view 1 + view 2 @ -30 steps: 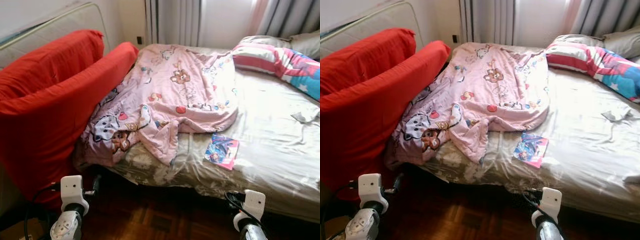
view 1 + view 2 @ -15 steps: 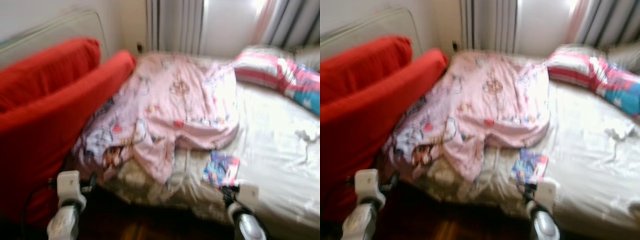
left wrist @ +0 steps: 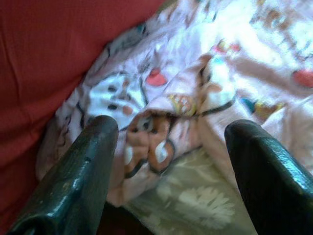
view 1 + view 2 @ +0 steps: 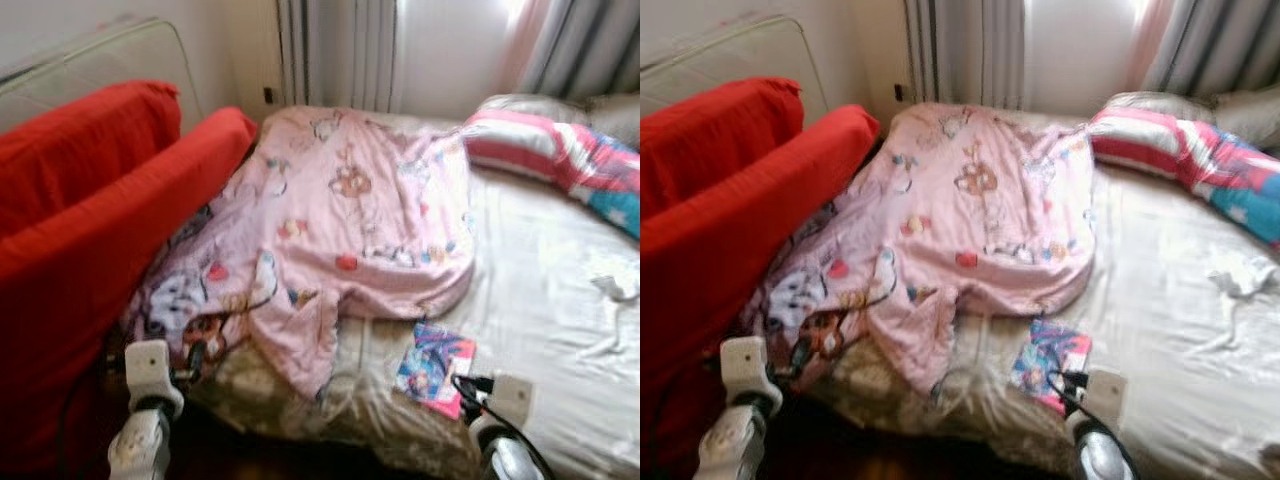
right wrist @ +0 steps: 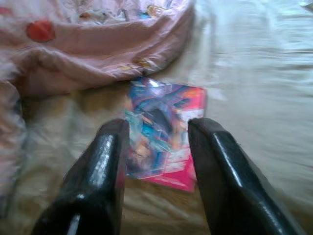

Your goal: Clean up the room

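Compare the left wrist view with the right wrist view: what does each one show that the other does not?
Left wrist view: the open left claw over the red cushion and the quilt's cartoon-print corner. Right wrist view: the open right claw above the booklet on the pale sheet. Both share the pink quilt, bunched on the bed.

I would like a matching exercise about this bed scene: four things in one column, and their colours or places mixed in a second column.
Things:
1. blanket
2. booklet
3. cushion
4. pillow

Descriptions:
A. red, left of the bed
B. pink with cartoon prints, crumpled
C. striped, at the far right of the bed
D. flat on the sheet near the bed's front edge

Pairs: 1-B, 2-D, 3-A, 4-C
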`<state>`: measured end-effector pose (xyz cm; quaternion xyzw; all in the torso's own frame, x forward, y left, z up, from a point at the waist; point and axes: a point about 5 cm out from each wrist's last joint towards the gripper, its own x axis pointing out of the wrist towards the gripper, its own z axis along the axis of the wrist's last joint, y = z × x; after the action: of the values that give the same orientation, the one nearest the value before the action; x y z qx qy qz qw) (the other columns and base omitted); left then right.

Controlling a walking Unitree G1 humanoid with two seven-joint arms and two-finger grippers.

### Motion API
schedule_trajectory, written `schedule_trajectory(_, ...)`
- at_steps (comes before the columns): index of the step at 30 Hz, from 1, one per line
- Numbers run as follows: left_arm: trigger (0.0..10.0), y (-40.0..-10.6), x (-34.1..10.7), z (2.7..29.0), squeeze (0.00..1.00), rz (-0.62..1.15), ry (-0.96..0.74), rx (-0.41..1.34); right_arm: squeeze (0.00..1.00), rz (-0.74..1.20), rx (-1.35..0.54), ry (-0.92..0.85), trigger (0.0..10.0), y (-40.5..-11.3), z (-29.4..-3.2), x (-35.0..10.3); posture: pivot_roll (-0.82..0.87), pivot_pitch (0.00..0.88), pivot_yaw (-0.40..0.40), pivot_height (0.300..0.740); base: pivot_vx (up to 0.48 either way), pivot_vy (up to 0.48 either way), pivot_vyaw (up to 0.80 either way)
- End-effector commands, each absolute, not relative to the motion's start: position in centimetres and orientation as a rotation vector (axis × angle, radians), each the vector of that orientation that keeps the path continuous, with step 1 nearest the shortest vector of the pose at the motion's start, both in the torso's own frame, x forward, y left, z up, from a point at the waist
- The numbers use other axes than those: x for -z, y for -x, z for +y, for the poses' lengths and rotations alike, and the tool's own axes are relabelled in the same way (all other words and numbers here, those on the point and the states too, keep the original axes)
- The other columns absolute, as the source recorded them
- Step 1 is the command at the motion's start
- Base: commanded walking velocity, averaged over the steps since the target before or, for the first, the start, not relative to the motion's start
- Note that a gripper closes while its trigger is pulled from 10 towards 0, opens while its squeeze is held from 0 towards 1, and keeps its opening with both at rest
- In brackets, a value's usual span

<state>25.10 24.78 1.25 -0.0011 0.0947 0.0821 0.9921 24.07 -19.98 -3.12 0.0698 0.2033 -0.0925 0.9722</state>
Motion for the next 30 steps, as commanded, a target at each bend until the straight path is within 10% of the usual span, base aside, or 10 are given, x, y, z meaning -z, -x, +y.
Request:
schedule_trajectory(1,10.0,-25.60,-1.60,24.34,0.00,0.177,0.010,-0.145,0.00,0.412,0.202,-0.110,10.0,-23.68,-20.87,3.18,0.00,0.047,0.028,0.740,0.000,0.000,0.00)
schedule_trajectory(30,10.0,-25.44,-1.45,23.48,0.00,0.177,0.009,-0.136,0.00,0.380,0.213,-0.104,10.0,-24.03,-21.23,2.69,-0.01,0.056,0.019,0.740,0.000,0.000,-0.29)
